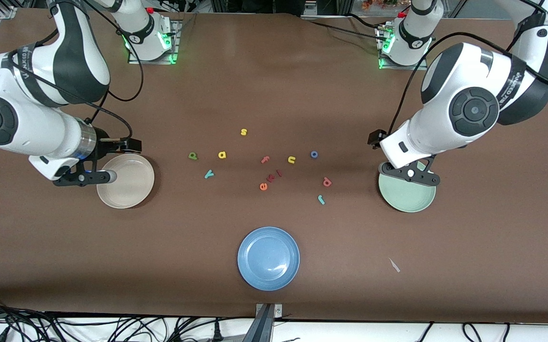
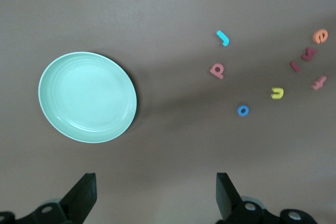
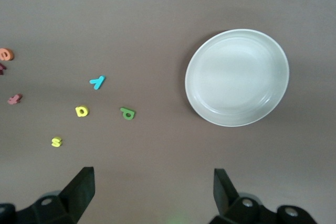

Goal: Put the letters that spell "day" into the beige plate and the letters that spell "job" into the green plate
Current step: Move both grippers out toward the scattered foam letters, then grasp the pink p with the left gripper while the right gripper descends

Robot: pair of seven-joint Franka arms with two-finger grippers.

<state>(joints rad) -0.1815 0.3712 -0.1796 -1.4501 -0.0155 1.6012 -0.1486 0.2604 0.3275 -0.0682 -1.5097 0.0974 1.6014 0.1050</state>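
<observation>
Both grippers hang with fingers apart and empty: the left gripper over the green plate, the right gripper over the beige plate. Wrist views show the spread fingers, hidden in the front view. Between the plates lie green "d", yellow "a", teal "y", blue "o", red "b" and teal "j".

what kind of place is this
Probably a robotics lab bench: two arms bolted to a brown table, cables along its edge, foam letters scattered between a beige plate, a green plate and a blue plate.
</observation>
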